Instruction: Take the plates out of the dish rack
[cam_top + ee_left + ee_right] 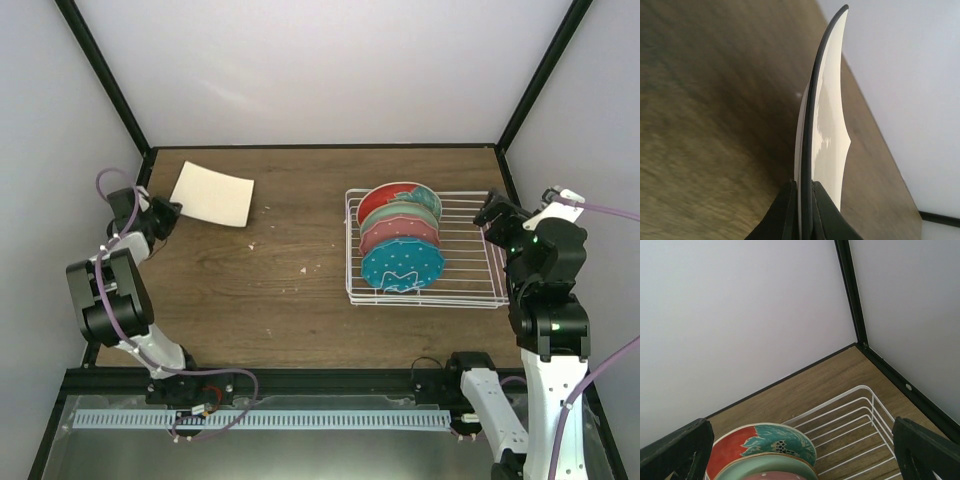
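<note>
My left gripper (170, 212) (806, 200) is shut on the edge of the beige square plate (212, 194) (827, 125), which it holds over the back left of the table. The white wire dish rack (470, 292) (855, 407) stands right of centre. Upright in it are a red-and-teal plate (392, 197) (762, 439), a mint green one (412, 214) (760, 469), a pink polka-dot one (398, 236) and a blue polka-dot one (403, 266). My right gripper (494, 214) (801, 440) hangs open at the rack's right end, above it, with nothing between its fingers.
The wooden table (280, 290) is walled by white panels with black frame posts (852, 295) at the corners. A few pale crumbs (305, 268) lie near the middle. The right half of the rack holds no plates.
</note>
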You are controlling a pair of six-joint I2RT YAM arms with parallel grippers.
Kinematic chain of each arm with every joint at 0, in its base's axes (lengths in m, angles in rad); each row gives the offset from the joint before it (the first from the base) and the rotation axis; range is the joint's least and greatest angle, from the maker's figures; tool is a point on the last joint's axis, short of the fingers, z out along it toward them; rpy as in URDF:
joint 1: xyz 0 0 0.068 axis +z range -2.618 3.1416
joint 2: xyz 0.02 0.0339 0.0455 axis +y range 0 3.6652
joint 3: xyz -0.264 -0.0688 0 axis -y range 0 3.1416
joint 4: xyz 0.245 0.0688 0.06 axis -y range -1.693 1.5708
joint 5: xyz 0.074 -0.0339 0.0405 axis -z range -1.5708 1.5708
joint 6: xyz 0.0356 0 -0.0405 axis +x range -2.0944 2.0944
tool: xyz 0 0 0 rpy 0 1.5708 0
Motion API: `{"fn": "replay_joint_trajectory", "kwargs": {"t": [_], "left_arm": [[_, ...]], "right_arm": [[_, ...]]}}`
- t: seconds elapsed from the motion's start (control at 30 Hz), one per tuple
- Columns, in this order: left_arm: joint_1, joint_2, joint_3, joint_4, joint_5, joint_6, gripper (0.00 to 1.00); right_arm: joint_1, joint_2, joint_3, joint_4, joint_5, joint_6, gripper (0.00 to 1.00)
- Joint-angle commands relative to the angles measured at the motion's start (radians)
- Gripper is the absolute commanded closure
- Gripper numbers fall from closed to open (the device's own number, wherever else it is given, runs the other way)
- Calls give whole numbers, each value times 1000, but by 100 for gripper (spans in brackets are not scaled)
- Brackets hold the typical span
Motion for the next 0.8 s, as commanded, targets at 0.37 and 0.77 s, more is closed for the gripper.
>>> {"fn": "replay_joint_trajectory", "kwargs": {"t": [0.37, 0.77], "left_arm": [[30, 135, 17, 129, 46, 17, 88], [41, 212, 5, 90, 46, 47, 55]], "right_arm": [[12, -10, 50, -25, 19, -42, 0], [14, -7, 68, -35, 21, -32, 0]]}}
